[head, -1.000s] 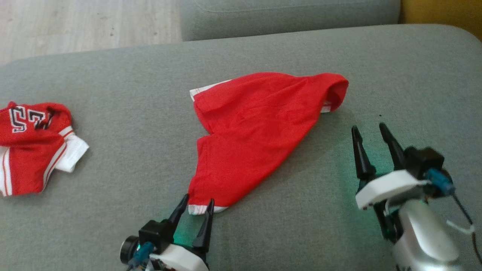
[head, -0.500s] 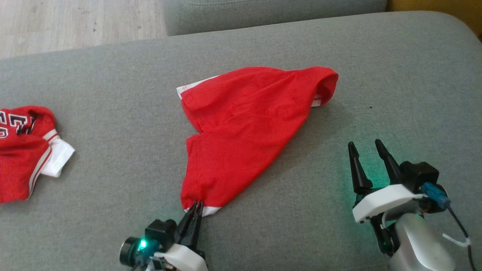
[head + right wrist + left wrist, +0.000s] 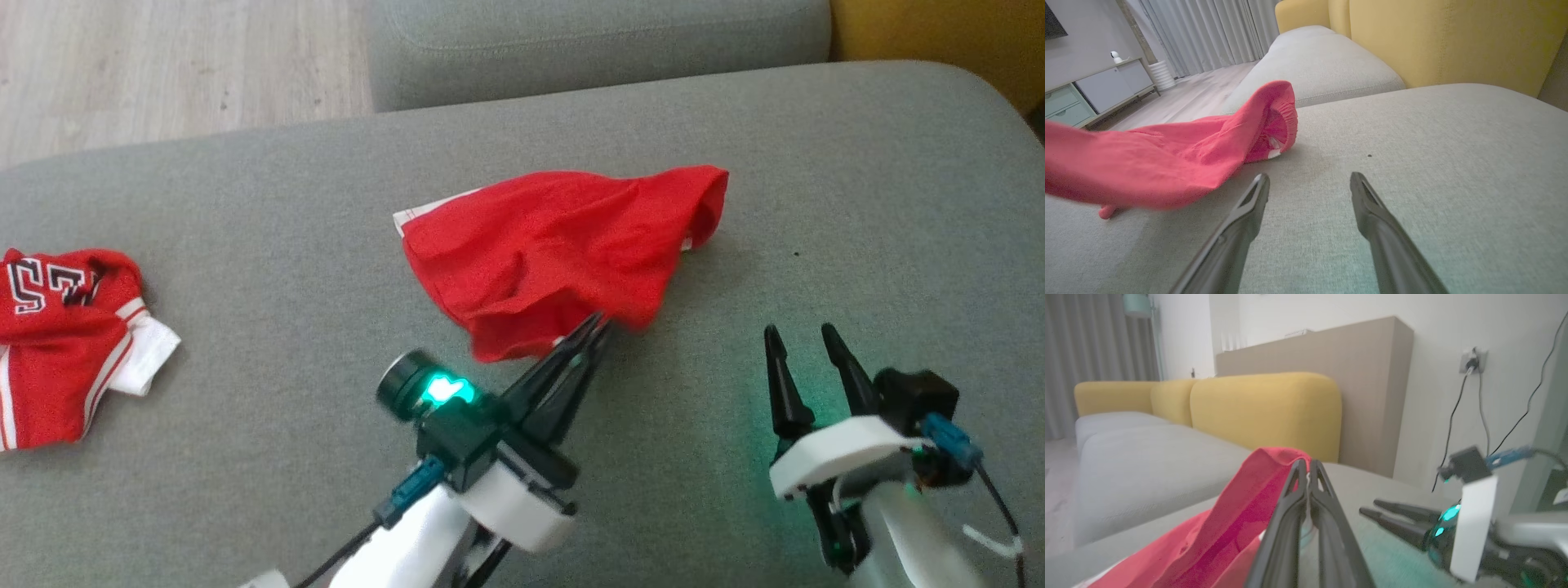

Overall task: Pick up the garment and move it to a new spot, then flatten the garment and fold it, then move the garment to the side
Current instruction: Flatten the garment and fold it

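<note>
The garment (image 3: 563,245) is a pair of red shorts with white trim, bunched in the middle of the grey sofa cushion (image 3: 857,163). My left gripper (image 3: 602,325) is shut on its near hem and holds that corner lifted, folded back over the rest. In the left wrist view the red cloth (image 3: 1237,522) hangs from the closed fingertips (image 3: 1306,467). My right gripper (image 3: 800,343) stands open to the right of the shorts, touching nothing. The right wrist view has the raised cloth (image 3: 1167,163) to the left of those open fingers (image 3: 1306,183).
A second red garment (image 3: 65,343) with white trim and a number lies at the cushion's left edge. Another grey cushion (image 3: 588,41) sits behind, wooden floor (image 3: 163,65) at the far left, a yellow backrest (image 3: 939,41) at the far right.
My left gripper closed on the shorts' near hem, then lifted and carried it forward and to the right, bunching the cloth. The right gripper stayed open and nearly still. The head camera shifted slightly.
</note>
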